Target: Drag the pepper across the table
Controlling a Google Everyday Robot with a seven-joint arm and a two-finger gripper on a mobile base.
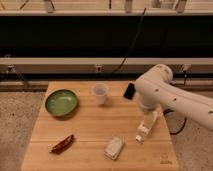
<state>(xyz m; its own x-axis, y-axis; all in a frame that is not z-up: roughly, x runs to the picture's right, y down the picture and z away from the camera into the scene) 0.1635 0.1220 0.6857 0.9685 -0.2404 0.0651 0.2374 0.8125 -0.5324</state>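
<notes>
Your white arm (167, 97) hangs over the right of the light wooden plank table (95, 131), end effector partly in sight; slim dark red-brown pepper (62, 144) lies front-left.
</notes>
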